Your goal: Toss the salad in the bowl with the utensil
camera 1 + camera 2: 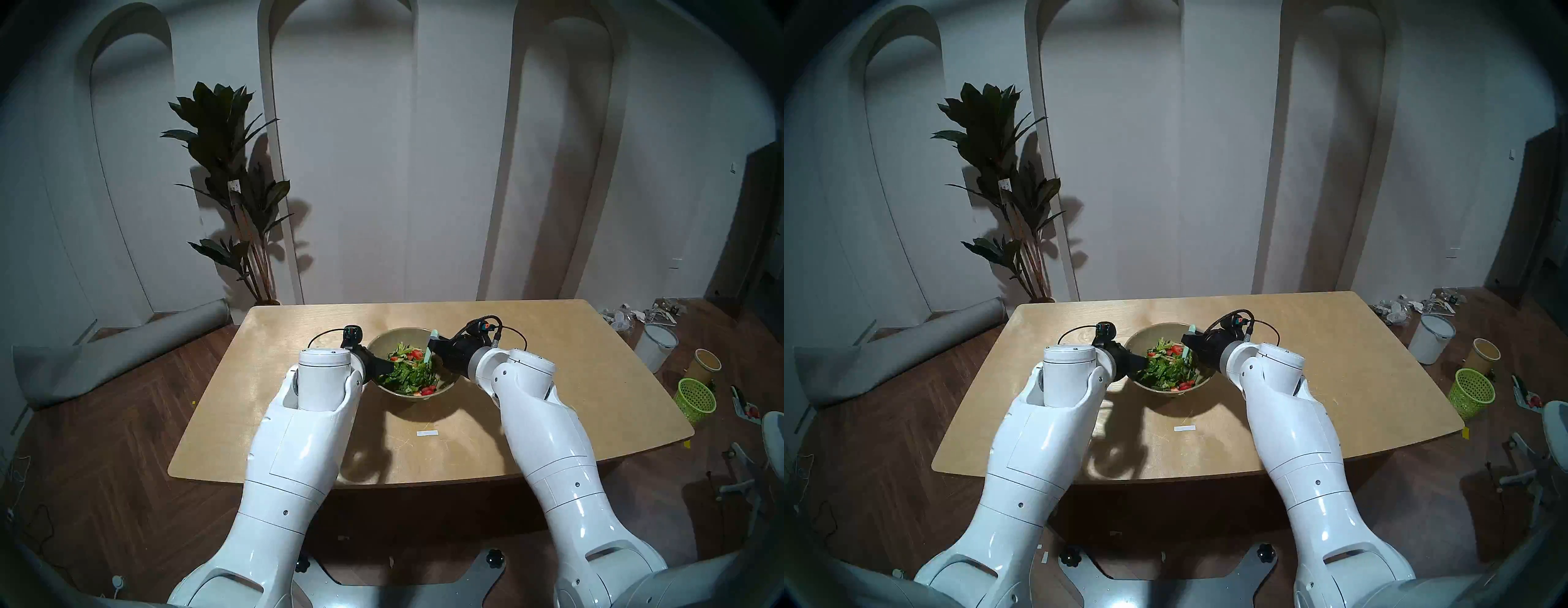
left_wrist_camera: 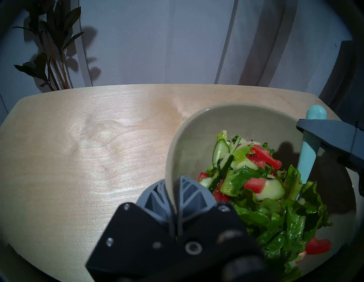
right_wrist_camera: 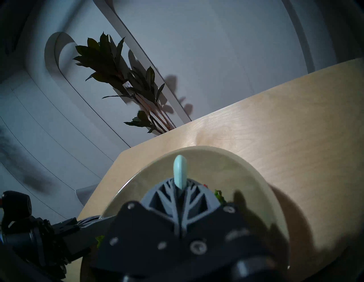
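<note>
The right gripper (image 2: 307, 128) is clamped on the stiff, light mint-green plastic fork (image 2: 307, 157) high on its handle; the left gripper (image 2: 173, 195) pinches the rim of the heavy olive-beige bowl (image 2: 197, 137), steadying it under the loose, slippery leafy salad (image 2: 266, 197).

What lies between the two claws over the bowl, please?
Only salad in the bowl lies between the left claw, clamped on the rim, and the right claw, holding the fork. The left wrist view shows it best.

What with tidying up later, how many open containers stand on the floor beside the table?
3, all right of the table: a white bucket farthest back, a tan cup before it, a lime-green mesh basket nearest. Others may hide among the clutter.
</note>
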`<state>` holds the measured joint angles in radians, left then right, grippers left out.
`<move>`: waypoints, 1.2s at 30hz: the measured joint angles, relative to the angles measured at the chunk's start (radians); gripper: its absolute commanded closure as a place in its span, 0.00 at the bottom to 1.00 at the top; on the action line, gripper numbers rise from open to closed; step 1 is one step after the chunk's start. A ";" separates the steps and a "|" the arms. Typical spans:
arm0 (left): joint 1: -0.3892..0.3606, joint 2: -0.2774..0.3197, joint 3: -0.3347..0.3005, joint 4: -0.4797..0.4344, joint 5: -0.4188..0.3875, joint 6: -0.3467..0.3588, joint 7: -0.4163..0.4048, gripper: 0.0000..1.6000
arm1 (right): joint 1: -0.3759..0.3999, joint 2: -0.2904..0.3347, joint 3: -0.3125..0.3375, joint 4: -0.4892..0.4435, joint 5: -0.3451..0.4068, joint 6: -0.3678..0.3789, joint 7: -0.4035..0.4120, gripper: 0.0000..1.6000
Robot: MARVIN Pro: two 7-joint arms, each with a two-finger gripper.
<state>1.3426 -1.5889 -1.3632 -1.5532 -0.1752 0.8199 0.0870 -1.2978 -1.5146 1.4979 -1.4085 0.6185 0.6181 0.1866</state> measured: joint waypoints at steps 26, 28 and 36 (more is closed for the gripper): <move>0.000 0.000 0.000 0.000 0.000 0.000 0.000 1.00 | -0.026 -0.031 0.068 -0.144 0.076 0.064 0.016 1.00; 0.000 0.000 0.000 0.000 0.000 0.000 0.000 1.00 | -0.028 -0.023 0.075 -0.153 0.077 0.066 0.018 1.00; 0.000 0.000 0.000 0.000 0.000 0.000 0.000 1.00 | -0.012 0.050 0.085 -0.138 0.055 0.029 0.113 1.00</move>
<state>1.3426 -1.5889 -1.3632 -1.5531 -0.1751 0.8199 0.0870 -1.3101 -1.4643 1.5826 -1.5466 0.6738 0.6476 0.2992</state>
